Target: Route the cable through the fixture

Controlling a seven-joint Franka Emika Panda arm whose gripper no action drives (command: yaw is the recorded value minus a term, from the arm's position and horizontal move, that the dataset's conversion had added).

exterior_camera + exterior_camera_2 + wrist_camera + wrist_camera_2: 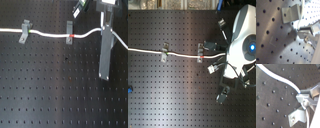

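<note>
The white cable (50, 35) enters from the first exterior view's left. It passes one grey fixture bracket (24, 31), with its green band (31, 31) just past it. It then passes a second bracket (69, 32), with the red band (74, 36) beside that. From there it arches up under the arm (107, 6) and drops off to the right. In the first wrist view my gripper (301, 31) is shut on the cable (300, 17). The second wrist view shows the same gripper (299, 94) pinching it, close to a bracket (297, 117). In the second exterior view the arm (244, 45) hides the fingertips.
A long grey plate is fixed to the arm and crosses the cable's crest. Another grey bracket (223, 94) sits on the black perforated board (168, 95) below the arm. A small blue object (129, 90) lies at the second exterior view's left edge.
</note>
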